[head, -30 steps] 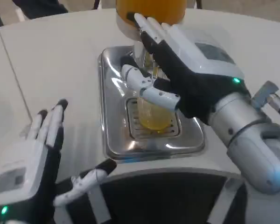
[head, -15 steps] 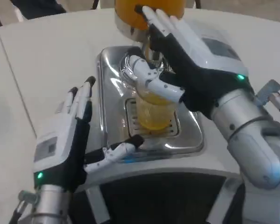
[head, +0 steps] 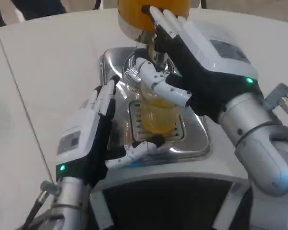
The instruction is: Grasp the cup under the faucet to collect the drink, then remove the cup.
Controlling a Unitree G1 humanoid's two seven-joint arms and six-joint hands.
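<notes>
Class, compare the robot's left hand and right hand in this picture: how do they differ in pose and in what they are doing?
The left hand is beside the cup, open, fingers spread, holding nothing; the right hand reaches across the top of the cup near the faucet. The left hand sits low by the steel tray; the right sits higher, against the orange tank. Both have white backs and dark palms.

Clear ribbed cup tinted amber-yellow by the drink inside, beneath an orange tank with a silvery faucet. Mirror-bright chrome drip tray on a plain white table. White-backed left robot hand and right robot hand, black along palms and fingers, green lights glowing near silver wrists.
</notes>
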